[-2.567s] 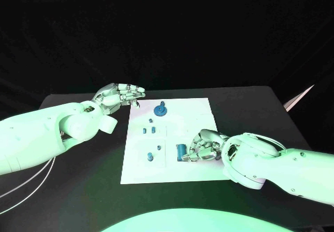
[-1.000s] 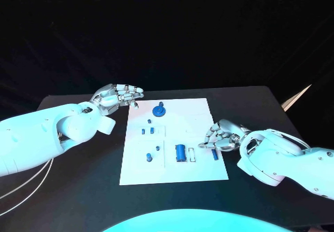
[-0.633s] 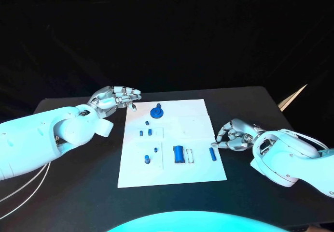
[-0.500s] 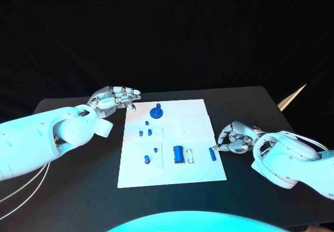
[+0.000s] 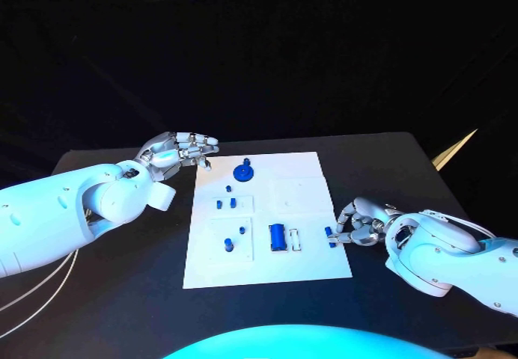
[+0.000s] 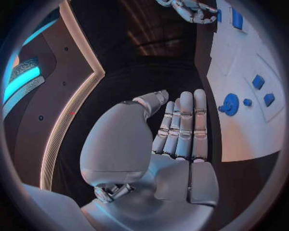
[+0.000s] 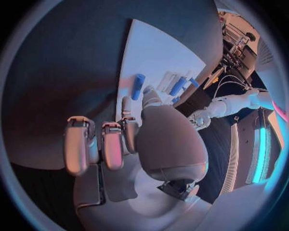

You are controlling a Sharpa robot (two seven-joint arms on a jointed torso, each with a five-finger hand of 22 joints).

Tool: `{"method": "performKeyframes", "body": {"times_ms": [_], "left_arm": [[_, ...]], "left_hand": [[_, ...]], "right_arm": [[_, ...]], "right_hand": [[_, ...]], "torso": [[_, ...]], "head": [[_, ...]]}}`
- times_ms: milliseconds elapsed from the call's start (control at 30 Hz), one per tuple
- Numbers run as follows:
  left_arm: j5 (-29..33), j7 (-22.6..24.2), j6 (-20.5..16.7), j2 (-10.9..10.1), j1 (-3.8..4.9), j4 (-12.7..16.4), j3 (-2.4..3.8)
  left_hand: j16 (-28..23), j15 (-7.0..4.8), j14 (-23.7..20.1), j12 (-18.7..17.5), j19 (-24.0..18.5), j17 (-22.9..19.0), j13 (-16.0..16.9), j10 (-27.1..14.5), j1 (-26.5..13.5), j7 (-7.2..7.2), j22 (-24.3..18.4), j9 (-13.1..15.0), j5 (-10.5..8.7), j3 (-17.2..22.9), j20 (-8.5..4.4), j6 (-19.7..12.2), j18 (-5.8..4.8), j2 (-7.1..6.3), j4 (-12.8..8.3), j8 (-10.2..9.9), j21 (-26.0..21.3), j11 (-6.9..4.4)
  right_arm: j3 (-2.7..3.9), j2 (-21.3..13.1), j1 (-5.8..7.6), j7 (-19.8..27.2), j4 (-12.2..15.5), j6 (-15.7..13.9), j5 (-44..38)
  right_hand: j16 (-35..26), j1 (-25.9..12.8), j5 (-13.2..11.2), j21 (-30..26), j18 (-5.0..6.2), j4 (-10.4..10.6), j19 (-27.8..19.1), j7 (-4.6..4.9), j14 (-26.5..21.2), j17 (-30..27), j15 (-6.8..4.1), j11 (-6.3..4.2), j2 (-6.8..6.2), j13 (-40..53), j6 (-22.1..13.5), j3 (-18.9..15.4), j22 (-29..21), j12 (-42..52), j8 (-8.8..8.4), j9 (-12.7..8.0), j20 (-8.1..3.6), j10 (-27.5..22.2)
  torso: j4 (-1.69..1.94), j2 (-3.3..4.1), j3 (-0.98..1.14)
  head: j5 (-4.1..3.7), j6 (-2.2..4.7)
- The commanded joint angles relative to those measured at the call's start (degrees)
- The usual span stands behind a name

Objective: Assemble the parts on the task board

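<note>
The white task board [image 5: 291,265] lies mid-table. On it are a blue gear [image 5: 245,173], a blue cylinder [image 5: 278,237] in its slot, several small blue parts [image 5: 226,203] and a short blue pin [image 5: 329,235] lying flat near the right edge. My right hand [image 5: 359,224] hovers at that edge, fingers loosely curled, with the fingertips right beside the pin. In the right wrist view the pin [image 7: 138,86] lies on the board [image 7: 156,53] just past the thumb, with nothing held. My left hand [image 5: 178,149] hovers off the board's far left corner, holding nothing, fingers side by side [image 6: 183,125].
Black table [image 5: 119,269] surrounds the board, with bare room on both sides. The left wrist view shows the gear [image 6: 230,103] and small parts [image 6: 259,82] on the board [image 6: 241,139], and my right hand [image 6: 190,9] beyond them.
My right hand left the cylinder, swung out past the board's right edge, then came back in toward the pin. The pin lies where it was. The left hand stayed put.
</note>
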Motion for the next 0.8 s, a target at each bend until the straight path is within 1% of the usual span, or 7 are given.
{"method": "performKeyframes", "body": {"times_ms": [33, 300, 367, 533, 600, 667, 800], "left_arm": [[0.1, 0.1, 0.2, 0.1, 0.03, 0.1, 0.04], [0.1, 0.0, 0.3, 0.1, 0.03, 0.0, 0.04], [0.1, 0.0, 0.4, 0.1, 0.03, 0.0, 0.04], [0.1, 0.0, 0.4, 0.0, 0.03, 0.1, 0.04], [0.1, -0.1, 0.4, 0.0, 0.03, 0.1, 0.04], [0.1, -0.1, 0.4, 0.0, 0.03, 0.1, 0.04], [0.1, -0.1, 0.4, -0.1, 0.03, 0.2, 0.04]], "left_hand": [[-0.7, 0.08, -0.3, 0.4, 0.9, -0.7, -0.6, -1.0, -0.6, 0.18, -0.7, -0.6, -0.08, -1.2, 0.46, -0.5, 0.74, 0.65, 1.0, 1.2, -0.7, 0.27], [-0.7, 0.08, -0.3, 0.4, 0.9, -0.7, -0.6, -1.0, -0.6, 0.18, -0.7, -0.6, -0.08, -1.2, 0.46, -0.5, 0.74, 0.65, 1.0, 1.2, -0.7, 0.27], [-0.7, 0.08, -0.3, 0.4, 0.9, -0.7, -0.6, -1.0, -0.6, 0.18, -0.7, -0.6, -0.08, -1.2, 0.46, -0.5, 0.74, 0.65, 1.0, 1.2, -0.7, 0.27], [-0.7, 0.08, -0.3, 0.4, 0.9, -0.7, -0.6, -1.0, -0.6, 0.18, -0.7, -0.6, -0.08, -1.2, 0.46, -0.5, 0.74, 0.65, 1.0, 1.2, -0.7, 0.27], [-0.7, 0.08, -0.3, 0.4, 0.9, -0.7, -0.6, -1.0, -0.6, 0.18, -0.7, -0.6, -0.08, -1.2, 0.46, -0.5, 0.74, 0.65, 1.0, 1.2, -0.7, 0.27], [-0.7, 0.08, -0.3, 0.4, 0.9, -0.7, -0.6, -1.0, -0.6, 0.18, -0.7, -0.6, -0.08, -1.2, 0.46, -0.5, 0.74, 0.65, 1.0, 1.2, -0.7, 0.27], [-0.7, 0.08, -0.3, 0.4, 0.9, -0.7, -0.6, -1.0, -0.6, 0.18, -0.7, -0.6, -0.08, -1.2, 0.46, -0.5, 0.74, 0.65, 1.0, 1.2, -0.7, 0.27]], "right_arm": [[-0.03, 0.5, -0.42, -0.2, -0.4, 0.3, -0.2], [-0.06, 2.6, -1.03, -0.4, -1.6, 0.3, -0.5], [-0.06, 3.2, -1.21, -0.5, -2.0, 0.4, -0.6], [-0.07, 4.3, -1.65, -0.7, -3.1, 0.8, -1.2], [-0.08, 4.7, -1.81, -1.0, -3.6, 1.3, -1.5], [-0.09, 4.9, -1.93, -1.3, -4.1, 1.9, -1.8], [-0.13, 5.4, -2.08, -2.5, -4.7, 3.2, -3.5]], "right_hand": [[0.6, 0.8, -0.5, 0.3, -0.92, 0.2, 4.3, 0.25, 5.1, 12.1, -0.26, 0.25, 0.52, 6.4, 0.6, 2.2, 13.6, -0.4, -0.22, -0.2, 0.40, 0.2], [0.6, 0.8, -0.5, 0.3, -0.92, 0.2, 4.3, 0.17, 5.2, 12.1, -0.30, 0.19, 0.64, 6.5, 0.9, 2.3, 13.6, -0.4, -0.17, -0.2, 0.38, 0.3], [0.6, 0.8, -0.5, 0.3, -0.92, 0.2, 4.3, 0.12, 5.2, 12.1, -0.33, 0.15, 0.73, 6.5, 1.0, 2.4, 13.6, -0.4, -0.15, -0.2, 0.37, 0.3], [0.6, 1.8, -0.1, 0.4, -0.93, -0.2, 4.3, -0.17, 5.2, 12.2, -0.54, -0.12, 1.31, 6.6, 1.2, 3.4, 13.7, -0.3, -0.25, -0.2, 0.24, 0.3], [0.6, 4.5, -1.2, 0.5, -0.93, -0.8, 4.3, -0.45, 5.2, 12.2, -0.83, -0.39, 1.77, 6.6, 1.4, 5.9, 13.7, -0.4, -0.66, -0.5, -0.04, 0.3], [0.6, 6.9, -0.7, 0.6, -0.97, -1.4, 4.3, -0.63, 5.2, 12.3, -1.00, -0.59, 1.57, 6.6, 1.7, 8.7, 13.7, -0.4, -1.08, -0.7, -0.20, 0.3], [0.7, 8.9, -0.3, 0.8, -1.00, -2.0, 4.3, -0.65, 5.2, 12.3, -1.02, -0.64, -0.30, 6.7, 2.4, 14.5, 13.7, -0.5, -1.78, -1.2, -0.33, 0.2]], "torso": [[-0.06, -0.03, -0.02], [-0.04, -0.03, -0.01], [-0.02, -0.02, -0.04], [-0.01, 0.00, -0.08], [-0.02, -0.01, -0.09], [-0.04, -0.04, -0.11], [-0.04, -0.08, -0.13]], "head": [[0.12, -0.10], [0.18, -0.08], [0.20, -0.11], [0.27, -0.25], [0.30, -0.27], [0.35, -0.33], [0.38, -0.41]]}}
